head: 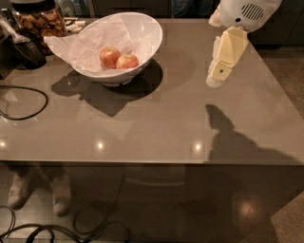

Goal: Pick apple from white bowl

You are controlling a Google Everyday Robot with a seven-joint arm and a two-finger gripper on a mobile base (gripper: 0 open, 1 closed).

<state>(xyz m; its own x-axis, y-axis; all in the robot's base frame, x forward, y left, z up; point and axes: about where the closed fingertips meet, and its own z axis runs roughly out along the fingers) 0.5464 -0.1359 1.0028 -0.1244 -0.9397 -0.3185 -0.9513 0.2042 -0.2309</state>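
Gripper: the gripper [214,79] hung up at the right side of the table [152,126], cream-coloured, tip slanting down and to the left, clear of the surface. Whether it was spread or closed could not be told from this angle, and nothing showed in its grasp.
Arm: the white housing [247,12] sat at the top right corner, directly above the gripper.
Shadow: there it was, a dark gripper shadow [225,135] lying on the tabletop below the gripper.
Apple: the apple [127,61], the paler yellow-orange one, lay inside the white bowl [118,76], on the right of the pair and well apart from the gripper.
Red apple: the deeper red apple [109,57] sat just beside it on the left, the two touching or very nearly so.
White bowl: it stood at the far left part of the table, rim slanted, lined with crinkled white paper [83,47] that stuck out past the rim on the left.
Clutter: a jar of brown snacks [40,19] stood at the far left corner, and a black cable [28,102] curled along the left edge.
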